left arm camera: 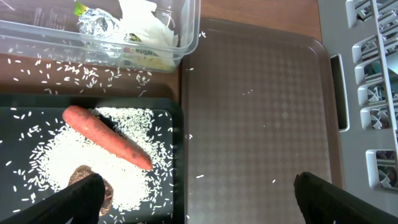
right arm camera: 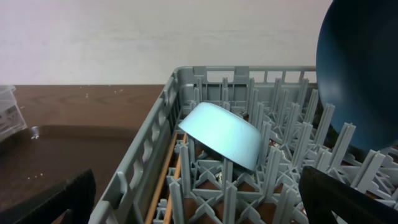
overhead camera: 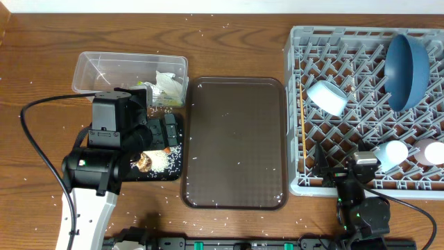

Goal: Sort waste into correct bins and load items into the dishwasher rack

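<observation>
Left gripper (left arm camera: 196,193) jaws apart, empty, over the black tray (left arm camera: 93,103) just left of the brown tray (left arm camera: 261,112). Carrot (left arm camera: 107,137) lies there on rice (left arm camera: 68,155), long axis diagonal, toward the left finger. Right gripper (right arm camera: 199,199) jaws apart too, well right of the brown tray, so the left arm is nearer.

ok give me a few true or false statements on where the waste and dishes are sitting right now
1. The carrot lies on rice in the black tray. True.
2. The blue plate lies flat on the table. False: it stands on edge in the grey rack.
3. The tissue and the wrapper are in the clear tub. True.
4. The left end effector is shut on the carrot. False: it is open and holds nothing.
5. The white bowl sits in the clear tub. False: it leans among the rack's pegs.
</observation>
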`<state>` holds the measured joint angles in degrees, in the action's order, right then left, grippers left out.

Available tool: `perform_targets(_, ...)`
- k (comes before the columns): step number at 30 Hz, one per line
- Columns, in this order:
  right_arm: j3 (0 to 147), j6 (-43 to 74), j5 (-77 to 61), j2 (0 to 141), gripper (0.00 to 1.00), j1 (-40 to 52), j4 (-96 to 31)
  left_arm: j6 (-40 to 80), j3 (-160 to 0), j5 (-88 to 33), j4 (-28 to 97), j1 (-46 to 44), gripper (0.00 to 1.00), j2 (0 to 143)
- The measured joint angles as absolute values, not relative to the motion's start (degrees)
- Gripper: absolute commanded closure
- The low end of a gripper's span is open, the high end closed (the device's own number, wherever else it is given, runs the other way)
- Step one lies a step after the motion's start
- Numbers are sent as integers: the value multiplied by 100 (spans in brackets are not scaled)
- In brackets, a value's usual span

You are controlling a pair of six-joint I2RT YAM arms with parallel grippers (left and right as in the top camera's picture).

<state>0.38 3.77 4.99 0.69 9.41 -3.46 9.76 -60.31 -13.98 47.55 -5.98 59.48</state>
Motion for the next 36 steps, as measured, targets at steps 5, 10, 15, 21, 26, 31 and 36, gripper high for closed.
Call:
perform_targets(5,38,377,499,69,1,941,-346,976,-6031,-1398,4757,-598,2,5948)
perform_targets(10,38,377,499,69,1,941,-346,978,-6029,-1398,4757,-598,2,5948)
perform_targets(15,38,377,499,69,1,941,-346,978,-6029,-1398,4757,-598,2,5948)
perform_targets(21,38,377,499,69,1,941,-346,978,-6029,-1398,4757,-598,2,5948)
perform_targets(26,38,377,499,69,1,941,-346,978,-6031,-1385,4762,-598,2,5948)
perform_targets(31,38,377,499,69,1,941,-346,976,-6029,-1291,4969,-598,2,5913)
perform_targets(36,38,377,499,69,1,941,-346,937,-5959,-1151,4862,-598,2,5640)
